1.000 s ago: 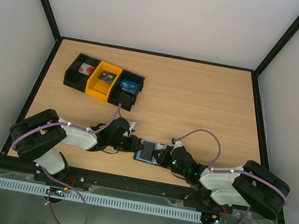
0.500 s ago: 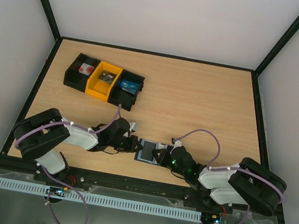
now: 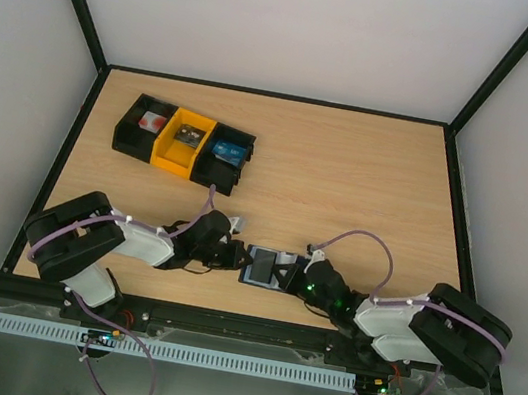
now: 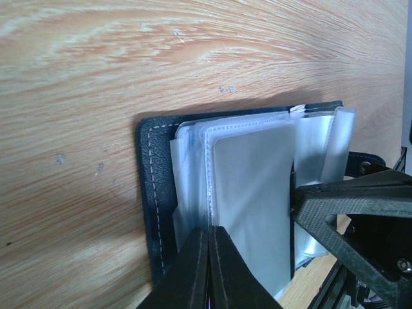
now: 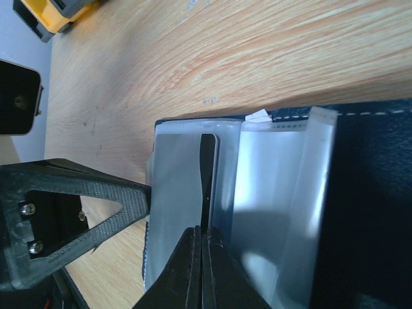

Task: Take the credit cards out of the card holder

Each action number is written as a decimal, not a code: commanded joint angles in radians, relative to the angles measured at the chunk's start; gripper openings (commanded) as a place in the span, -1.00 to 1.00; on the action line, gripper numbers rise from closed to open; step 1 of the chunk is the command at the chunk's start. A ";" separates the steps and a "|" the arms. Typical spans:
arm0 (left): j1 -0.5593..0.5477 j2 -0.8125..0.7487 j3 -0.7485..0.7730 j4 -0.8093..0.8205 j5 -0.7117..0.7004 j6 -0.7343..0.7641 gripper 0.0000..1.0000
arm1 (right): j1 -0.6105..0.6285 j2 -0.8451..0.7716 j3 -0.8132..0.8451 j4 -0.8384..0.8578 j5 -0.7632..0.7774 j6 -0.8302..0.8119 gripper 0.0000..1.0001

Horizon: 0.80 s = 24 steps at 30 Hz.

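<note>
The card holder (image 3: 261,266) lies open on the table near the front edge, between my two grippers. Its cover is black with stitching (image 4: 152,193), and clear plastic sleeves (image 4: 251,187) fan out of it. My left gripper (image 4: 209,237) is shut on the seam edge of one sleeve, at the holder's left side (image 3: 240,257). My right gripper (image 5: 201,237) comes in from the right (image 3: 284,274). It is shut on a thin dark credit card (image 5: 207,170) that shows edge-on, with a rounded corner, standing up between the sleeves (image 5: 270,212).
A row of bins stands at the back left: black (image 3: 144,125), yellow (image 3: 184,140) and black with something blue inside (image 3: 226,154). The black-framed walls enclose the wooden table (image 3: 349,171). Each gripper's fingers sit close to the other's across the holder.
The right gripper's jaws have shut on the card's edge. The left gripper's jaws have also shut, on the sleeve. Neither arm has shifted much and the holder has stayed put.
</note>
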 commanded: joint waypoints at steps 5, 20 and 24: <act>-0.013 0.025 -0.036 -0.094 -0.043 -0.002 -0.95 | 0.001 -0.068 -0.030 -0.021 0.045 0.006 -0.96; -0.019 0.016 -0.046 -0.086 -0.048 -0.011 -0.95 | 0.001 -0.056 -0.032 -0.020 0.016 0.027 -0.80; -0.034 0.032 -0.040 -0.073 -0.047 -0.021 -0.95 | 0.001 -0.009 -0.031 0.019 -0.001 0.035 -0.74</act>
